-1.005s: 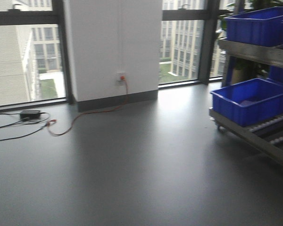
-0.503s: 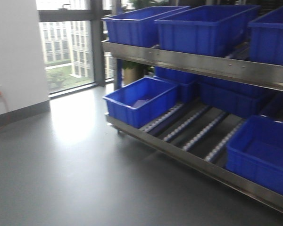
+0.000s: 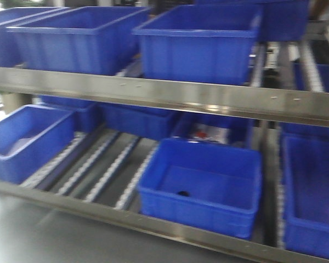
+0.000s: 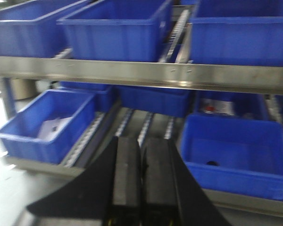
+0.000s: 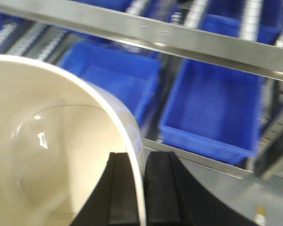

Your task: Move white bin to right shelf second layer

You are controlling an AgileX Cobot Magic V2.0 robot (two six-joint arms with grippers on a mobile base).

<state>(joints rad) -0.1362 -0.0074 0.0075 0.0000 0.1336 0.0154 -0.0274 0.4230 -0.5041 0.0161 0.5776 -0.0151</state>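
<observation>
Nearest, our right pincer [image 5: 141,157] clamps the rim of the empty white bin [image 5: 61,108], short of the rack's steel rail [image 5: 179,44]; we judge it stiff, light, slippery. Our left pincer [image 4: 140,141] is closed on nothing. Beneath that rail, one blue crate [image 4: 231,181] holds a small dark object [image 4: 211,163], and a second crate [image 4: 35,149] holds white paper [image 4: 52,128].

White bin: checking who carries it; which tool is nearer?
Right. The right tool grips the rim of the white bin; the left tool, shut empty, faces the blue crates.
</observation>
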